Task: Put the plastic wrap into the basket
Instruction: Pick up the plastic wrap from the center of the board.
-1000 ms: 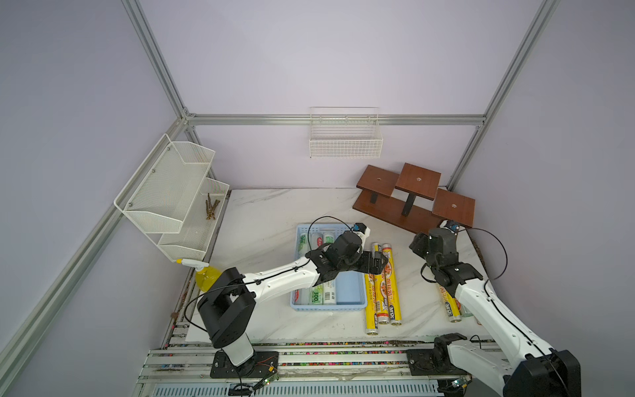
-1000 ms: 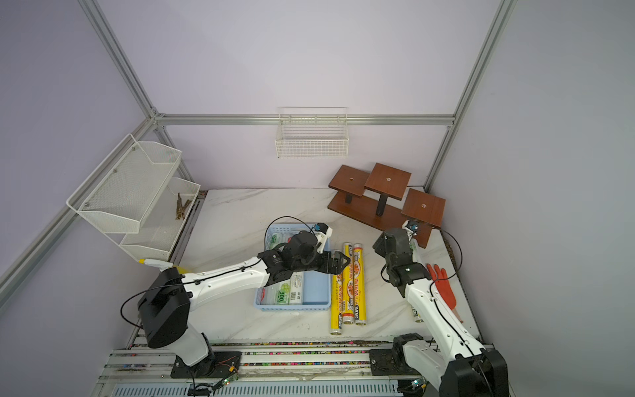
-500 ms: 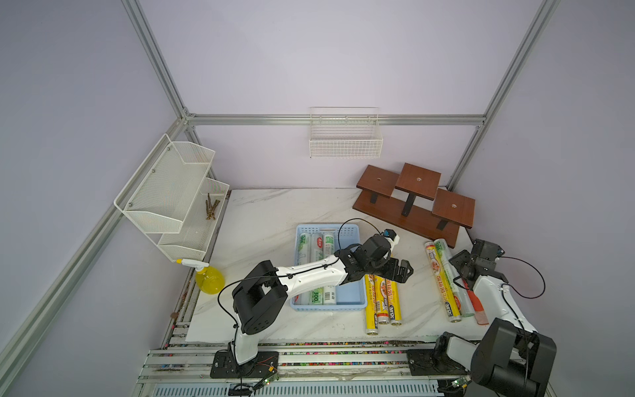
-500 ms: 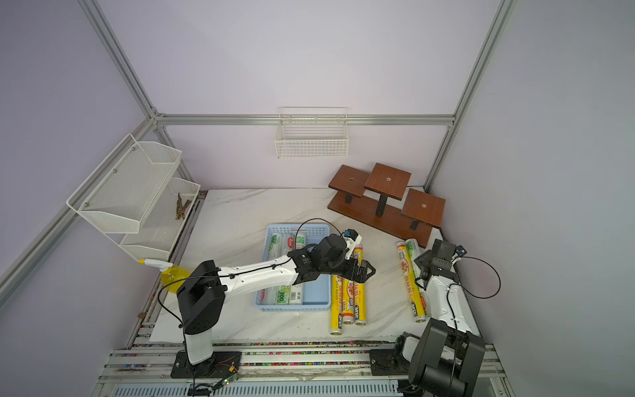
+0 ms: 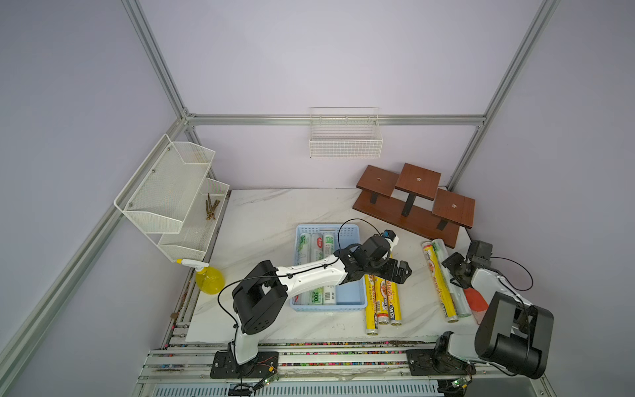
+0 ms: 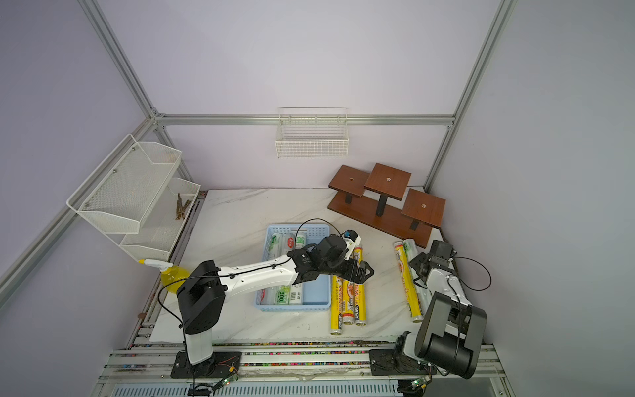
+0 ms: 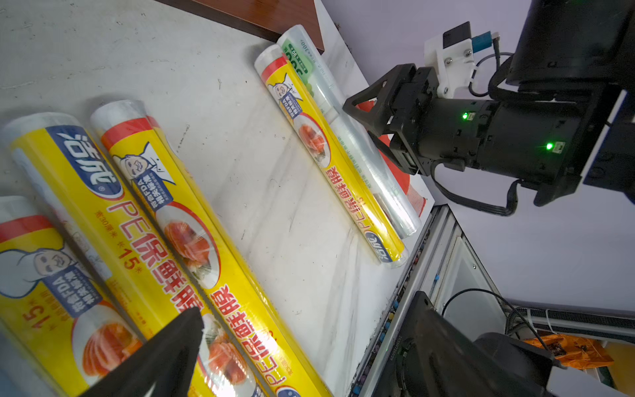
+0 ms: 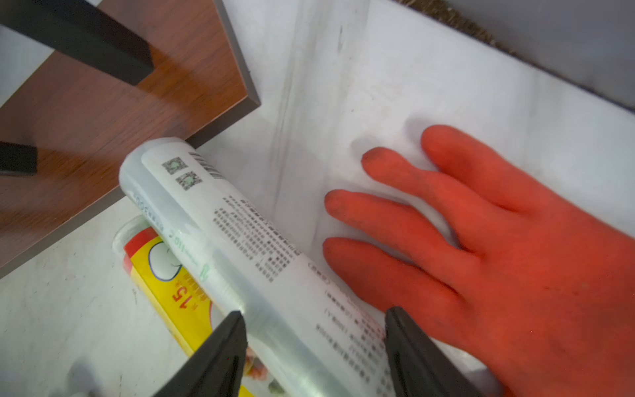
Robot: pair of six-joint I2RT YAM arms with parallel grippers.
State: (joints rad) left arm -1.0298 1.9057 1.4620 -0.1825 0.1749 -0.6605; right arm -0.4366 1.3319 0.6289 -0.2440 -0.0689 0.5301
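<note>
My right hand (image 8: 312, 316) is part open over a translucent roll (image 8: 240, 240) of plastic wrap, with one finger on each side of it. The roll lies on the bench (image 5: 275, 220) near my right edge. A yellow roll (image 5: 436, 275) lies tight against it on the basket side, so one of my fingertips sits at the seam between the two. On the other side an orange glove (image 8: 481, 257) lies flat, its fingers just beside the roll, and my other fingertip is right at the glove's edge. The far end of the roll comes close to a corner of the brown wooden stand (image 8: 103, 120).

My left hand (image 5: 398, 271) hangs over three yellow rolls (image 5: 381, 302) that lie side by side on the bench, just beside the right wall of the basket (image 5: 326, 227). That hand stands wide open. My left arm stretches across the basket, above three white rolls (image 5: 314, 247) with green print that lie lengthwise along its left side.

A yellow spray bottle (image 5: 209, 280) stands at the bench's left edge, well apart. The white mesh rack (image 5: 171, 185) and the wire basket (image 5: 345, 137) hang on the walls.
</note>
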